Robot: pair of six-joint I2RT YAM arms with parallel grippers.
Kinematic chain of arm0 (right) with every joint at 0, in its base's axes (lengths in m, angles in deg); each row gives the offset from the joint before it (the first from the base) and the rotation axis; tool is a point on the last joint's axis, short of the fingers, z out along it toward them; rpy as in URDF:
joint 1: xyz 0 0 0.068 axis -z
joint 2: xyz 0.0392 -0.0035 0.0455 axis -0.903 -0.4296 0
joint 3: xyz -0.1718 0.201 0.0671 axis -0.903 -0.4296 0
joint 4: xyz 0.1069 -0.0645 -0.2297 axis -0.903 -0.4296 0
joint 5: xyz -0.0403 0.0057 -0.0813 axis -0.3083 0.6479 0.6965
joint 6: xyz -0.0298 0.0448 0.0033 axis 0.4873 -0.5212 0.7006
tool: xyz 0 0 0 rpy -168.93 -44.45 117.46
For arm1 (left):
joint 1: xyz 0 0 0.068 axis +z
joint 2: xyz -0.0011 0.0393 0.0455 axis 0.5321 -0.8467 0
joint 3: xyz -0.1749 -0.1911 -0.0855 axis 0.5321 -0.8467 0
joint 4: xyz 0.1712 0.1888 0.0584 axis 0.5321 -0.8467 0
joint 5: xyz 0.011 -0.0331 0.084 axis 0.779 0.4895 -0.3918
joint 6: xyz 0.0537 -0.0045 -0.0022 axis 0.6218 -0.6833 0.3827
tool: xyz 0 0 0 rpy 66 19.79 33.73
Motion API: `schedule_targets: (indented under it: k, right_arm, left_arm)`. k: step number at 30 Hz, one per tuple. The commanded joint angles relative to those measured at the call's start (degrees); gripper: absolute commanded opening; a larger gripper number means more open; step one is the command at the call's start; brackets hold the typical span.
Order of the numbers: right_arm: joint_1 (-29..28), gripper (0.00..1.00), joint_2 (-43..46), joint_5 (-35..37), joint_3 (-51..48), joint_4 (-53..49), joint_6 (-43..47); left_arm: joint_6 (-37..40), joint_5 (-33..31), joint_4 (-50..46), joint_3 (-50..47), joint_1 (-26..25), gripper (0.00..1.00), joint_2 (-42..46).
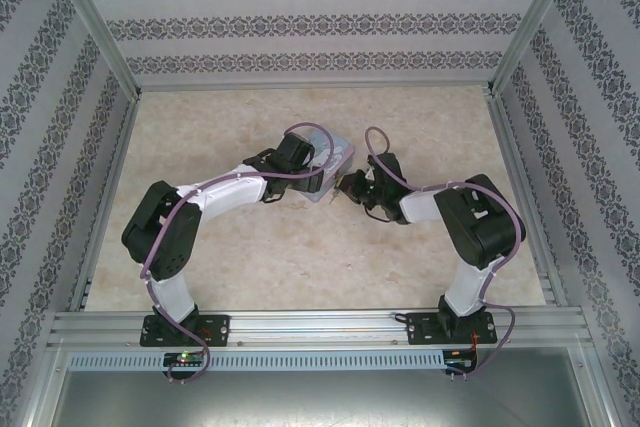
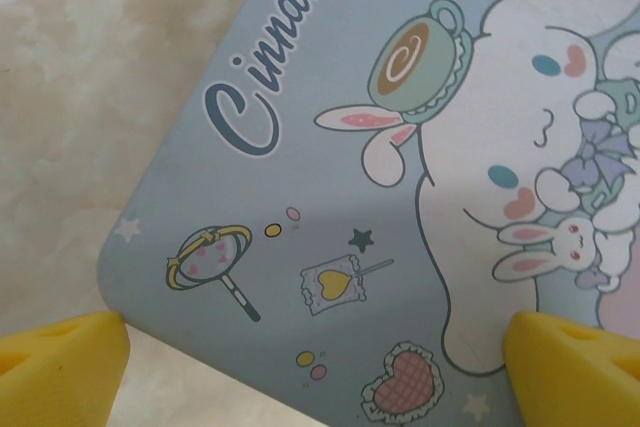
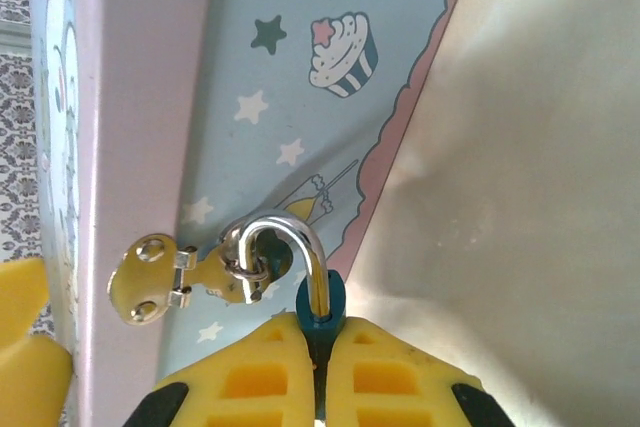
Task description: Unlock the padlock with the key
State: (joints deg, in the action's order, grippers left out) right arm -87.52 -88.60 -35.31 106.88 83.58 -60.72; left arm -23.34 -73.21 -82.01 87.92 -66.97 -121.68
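Right wrist: your right gripper (image 3: 322, 337) clamps the padlock (image 3: 318, 292), its shackle hooked through the cartoon tin's (image 3: 300, 97) hasp (image 3: 165, 282). Your left gripper (image 2: 318, 367) is spread above the tin.

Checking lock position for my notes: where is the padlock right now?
Right wrist view, bottom centre: the padlock hangs by its shackle from the hasp of the tin, its teal body pinched in the right gripper.
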Motion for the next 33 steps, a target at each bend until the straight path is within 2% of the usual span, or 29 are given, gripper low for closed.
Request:
schedule_targets:
  k: [1,9,16,24,33]
  right_arm:
    - [2.9,0.0,-1.99,-3.67,6.06,-1.87,4.45]
    - [5.05,0.0,-4.55,-5.77,11.11,-7.75,9.04]
    - [7.97,0.0,-5.17,-5.58,14.26,-16.37,15.91]
    - [8.25,0.0,-5.65,-3.96,17.9,-25.33,21.38]
    - [8.49,0.0,-7.4,-5.61,18.5,-22.5,18.66]
  left_arm:
    - [2.41,0.98,-10.7,-2.47,-0.6,0.95,-4.42]
    - [2.55,1.66,-11.26,-2.11,-0.69,0.94,-4.81]
    - [2.69,2.16,-11.96,-1.66,-0.68,0.93,-5.21]
    - [2.71,2.32,-12.2,-1.38,-0.73,0.92,-5.76]
    - [2.96,2.87,-11.89,-1.32,-0.68,0.91,-6.55]
